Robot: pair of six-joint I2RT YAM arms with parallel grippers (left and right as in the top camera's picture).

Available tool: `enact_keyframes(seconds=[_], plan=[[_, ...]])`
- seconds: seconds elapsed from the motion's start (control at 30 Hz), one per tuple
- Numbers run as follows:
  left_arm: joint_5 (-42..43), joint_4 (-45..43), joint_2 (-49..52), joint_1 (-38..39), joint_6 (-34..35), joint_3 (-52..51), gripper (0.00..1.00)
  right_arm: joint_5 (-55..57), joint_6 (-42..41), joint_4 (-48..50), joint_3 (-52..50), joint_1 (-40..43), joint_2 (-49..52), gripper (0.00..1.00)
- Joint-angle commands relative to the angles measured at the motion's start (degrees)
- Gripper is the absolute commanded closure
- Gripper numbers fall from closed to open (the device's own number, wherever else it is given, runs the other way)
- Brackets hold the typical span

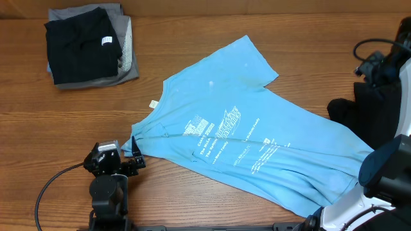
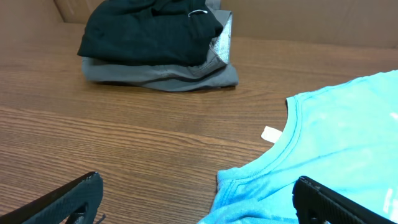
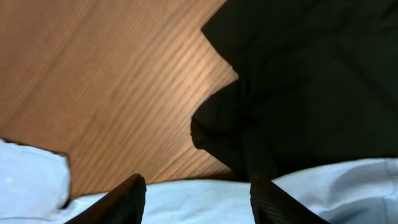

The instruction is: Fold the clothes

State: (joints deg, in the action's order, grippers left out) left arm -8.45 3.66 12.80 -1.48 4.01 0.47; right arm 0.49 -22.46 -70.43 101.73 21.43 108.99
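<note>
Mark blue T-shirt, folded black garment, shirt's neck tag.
light-blue T-shirt (image 1: pixel 218 128): overhead view, on the printed chest area.
folded black garment (image 1: pixel 80 45): overhead view, middle of its top layer.
neck tag (image 2: pixel 271 134): left wrist view, centre of the white label.

Overhead looked straight down at the whole bench (image 1: pixel 77 128); both wrist views sat low and close, sharing the light-blue T-shirt (image 1: pixel 257 131).

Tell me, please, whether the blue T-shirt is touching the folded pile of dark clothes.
Apart. The overhead view shows bare table between the T-shirt and the folded pile, and the left wrist view shows the same gap.
</note>
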Motion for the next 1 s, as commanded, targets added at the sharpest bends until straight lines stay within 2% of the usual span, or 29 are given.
enact_keyframes(seconds=[0.0,0.03,0.13,0.3,0.4,0.47,0.97], plan=[[-0.7,-0.1,0.0,0.0,-1.3,-0.2,0.0,-0.6,0.4,3.2,-4.6,-0.6,-1.6,0.37],[-0.7,-0.1,0.0,0.0,-1.3,-0.2,0.0,-0.6,0.4,4.8,-6.1,-0.6,-1.5,0.32],[-0.7,-0.1,0.0,0.0,-1.3,-0.2,0.0,-0.6,0.4,9.0,-10.6,-0.6,-1.5,0.36],[-0.7,-0.1,0.0,0.0,-1.3,-0.2,0.0,-2.4,3.3,16.4,-18.4,-0.6,-1.5,0.62],[-0.7,-0.1,0.0,0.0,-1.3,-0.2,0.0,-4.5,4.6,19.6,-21.3,-0.8,-1.5,0.86],[-0.7,-0.1,0.0,0.0,-1.3,-0.2,0.0,-4.5,4.7,21.1,-22.8,-1.1,-1.5,0.94],[-0.7,-0.1,0.0,0.0,-1.3,-0.2,0.0,-5.9,4.7,31.4,-33.4,-1.2,-1.5,0.95]])
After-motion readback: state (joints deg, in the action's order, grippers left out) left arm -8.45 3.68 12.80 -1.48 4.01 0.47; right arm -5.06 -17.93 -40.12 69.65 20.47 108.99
